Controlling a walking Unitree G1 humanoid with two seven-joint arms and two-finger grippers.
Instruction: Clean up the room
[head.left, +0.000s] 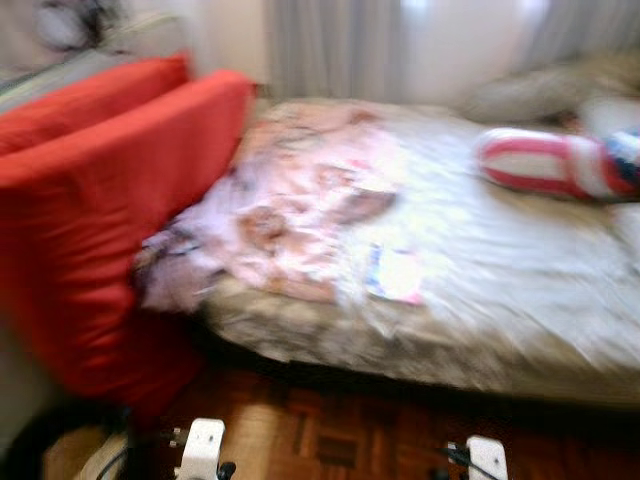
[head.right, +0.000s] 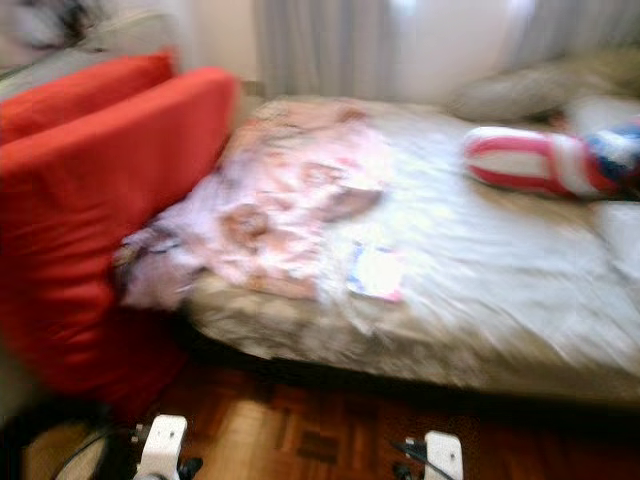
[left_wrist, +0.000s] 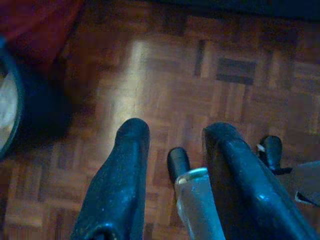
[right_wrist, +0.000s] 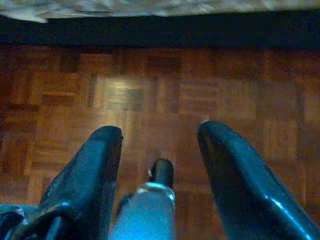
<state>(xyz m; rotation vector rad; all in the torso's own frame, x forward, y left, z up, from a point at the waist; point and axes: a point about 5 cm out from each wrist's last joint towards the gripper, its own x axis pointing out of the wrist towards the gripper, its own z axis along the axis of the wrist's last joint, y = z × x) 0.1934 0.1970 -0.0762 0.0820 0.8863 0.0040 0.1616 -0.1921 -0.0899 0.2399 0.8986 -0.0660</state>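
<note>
Hanging low over brown parquet floor (right_wrist: 150, 85) beside grey-sheeted bed (head.left: 500, 270): left gripper (left_wrist: 172, 137), right gripper (right_wrist: 159, 132), fingers wide, empty. Crumpled pink floral cloth (head.left: 300, 200) on bed.

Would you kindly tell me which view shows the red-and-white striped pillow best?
The right eye view: the striped pillow lies on the bed. The left eye view shows it nearer the edge. Both wrist views face the wooden floor.
</note>
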